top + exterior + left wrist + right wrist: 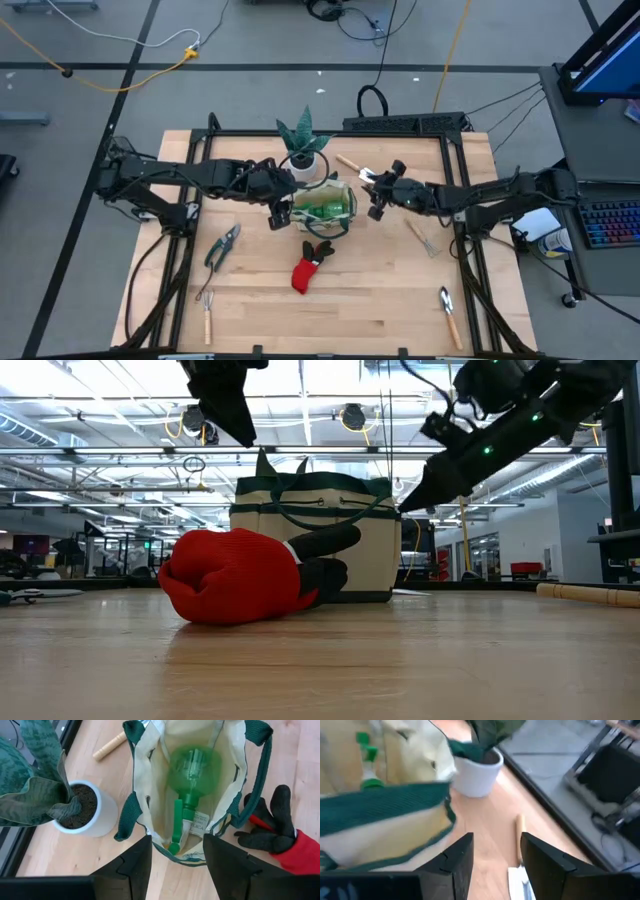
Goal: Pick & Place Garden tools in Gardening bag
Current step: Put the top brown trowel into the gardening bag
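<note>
Looking past the open left gripper (172,857): green spray bottle (192,775) inside gardening bag (145,785), unseen from low view; right gripper (492,857) open too.

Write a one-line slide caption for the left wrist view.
Open left gripper above the gardening bag holding a green spray bottle, between potted plant and red-and-black glove.

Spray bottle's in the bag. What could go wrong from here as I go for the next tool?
The left gripper hovers open over the gardening bag; dropping could snag a loop handle. The glove lies close to the bag, so grabbing it may drag the soft bag. The right gripper, open, is near the plant pot and could tip it.
</note>
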